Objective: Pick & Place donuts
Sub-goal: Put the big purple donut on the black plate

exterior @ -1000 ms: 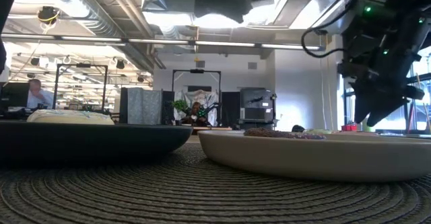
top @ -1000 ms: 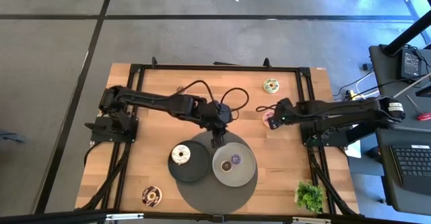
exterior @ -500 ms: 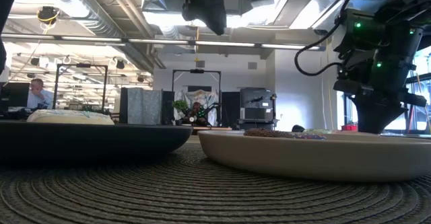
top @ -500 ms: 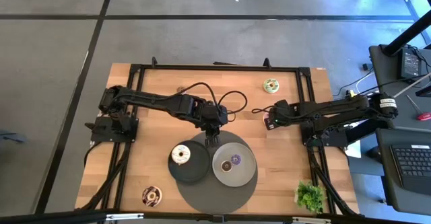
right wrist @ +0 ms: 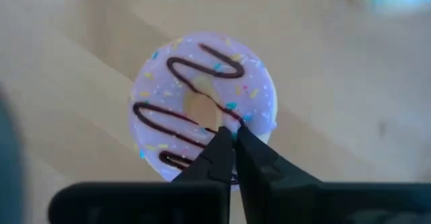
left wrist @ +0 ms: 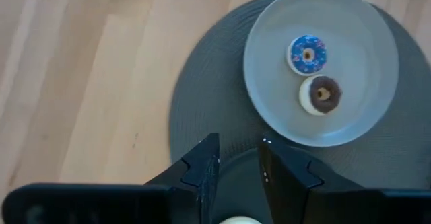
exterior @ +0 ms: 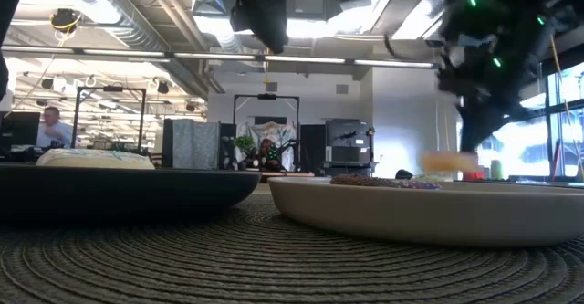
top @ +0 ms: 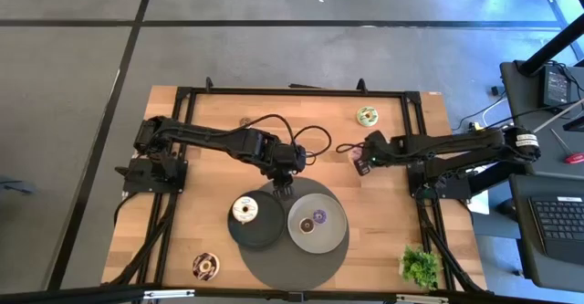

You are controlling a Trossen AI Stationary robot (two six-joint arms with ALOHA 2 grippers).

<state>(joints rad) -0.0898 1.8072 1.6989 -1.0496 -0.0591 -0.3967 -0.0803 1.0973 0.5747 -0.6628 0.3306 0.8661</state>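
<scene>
A pale pink donut with chocolate drizzle hangs under my right gripper, which is shut on it above the bare wood right of the mat. In the low view the donut shows blurred above the grey plate's rim. My left gripper is open with nothing between its fingers, above the mat's far edge. The grey plate holds a blue donut and a brown donut. A white donut lies on the dark plate. My right gripper has the pink donut by its ring, on one side of the hole, with the fingertips closed together there. The fingers come from above, pointing down. The donut hangs flat below them, icing up, lifted clear of the table.
Both plates stand on a round dark mat. A green donut lies near the table's far edge, a brown one at the near left. A small green plant stands at the near right corner.
My right gripper has dropped onto the pink donut, shut on it and lifted it clear of the table, shifting a little toward the left and far edges. My left gripper has sunk a little and drawn back from the grey plate toward the left edge.
</scene>
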